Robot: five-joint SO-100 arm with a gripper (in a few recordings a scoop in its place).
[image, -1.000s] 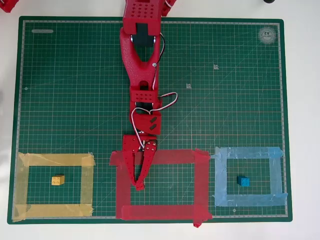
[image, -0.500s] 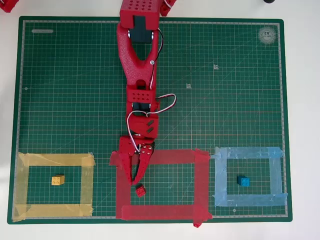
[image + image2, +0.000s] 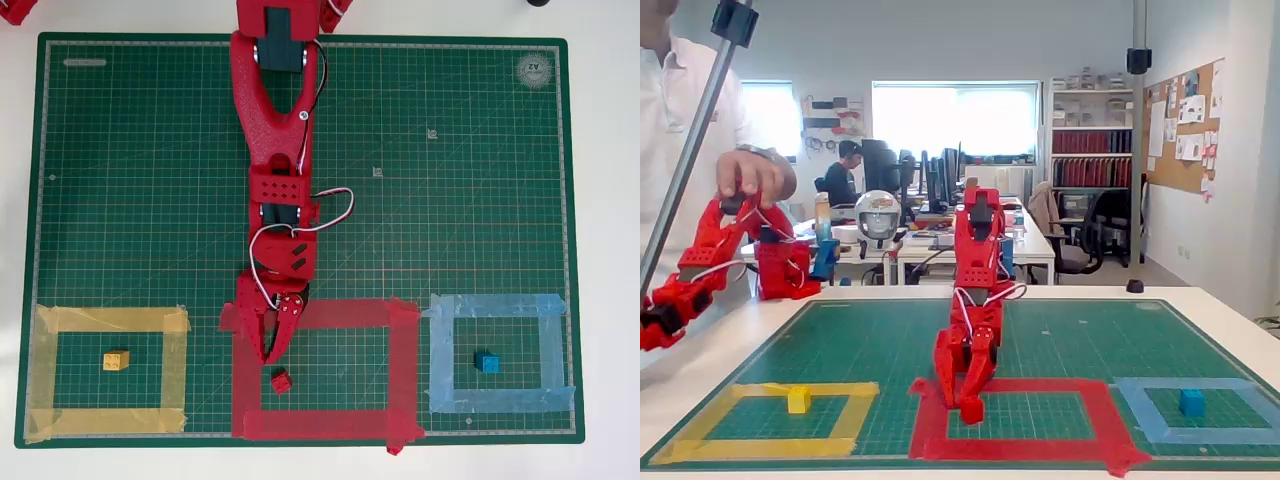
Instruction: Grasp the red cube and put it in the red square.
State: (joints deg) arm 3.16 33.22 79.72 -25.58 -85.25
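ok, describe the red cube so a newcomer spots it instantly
On the green cutting mat, find the red square, the middle tape frame along the near edge. The red cube lies inside it near its left strip, the only red block; its neighbours are yellow and blue.

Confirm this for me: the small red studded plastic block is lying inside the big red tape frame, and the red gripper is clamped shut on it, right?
Not quite. The small red studded plastic block does lie inside the big red tape frame, but the red gripper is not clamped on it. The overhead view shows the block free on the mat, just beyond the fingertips.
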